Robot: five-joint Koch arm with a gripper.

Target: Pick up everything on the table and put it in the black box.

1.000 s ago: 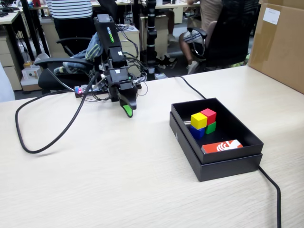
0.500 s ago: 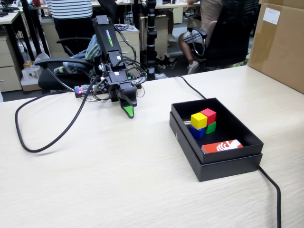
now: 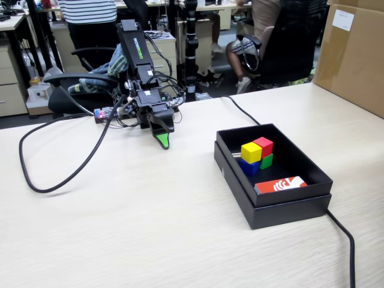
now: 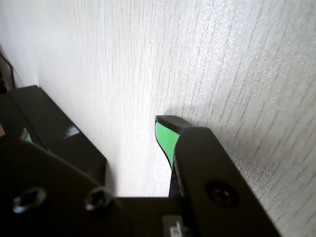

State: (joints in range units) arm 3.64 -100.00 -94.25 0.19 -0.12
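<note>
A: Office room, chairs and people at the back, and a pale wood-grain tabletop [image 3: 150, 228] in front. Anything loose on it?

B: No cubes that I can see. Nearest is bare wood and a black cable [image 3: 48, 174] looping on the left of the fixed view. Then the black box [image 3: 282, 207] on the right, open side up.

A: And the cubes?

B: All four are inside it, bunched together toward its far left wall: yellow cube [image 3: 251, 152] and red cube [image 3: 263, 146] sitting on top, blue cube [image 3: 249, 167] and green cube [image 3: 266, 161] beneath. A red-and-white card [image 3: 280, 185] leans at the near wall.

A: So the job looks finished?

B: I'd judge so, which would explain where the arm is: folded low behind, well apart from the box, as if parked.

A: The jaws [image 3: 162, 140]?

B: Tip down, just above the wood, holding nothing. The wrist view shows one green-padded tip [image 4: 165, 138] over bare tabletop and a black part opposite; how wide they stand, I cannot tell.
</note>
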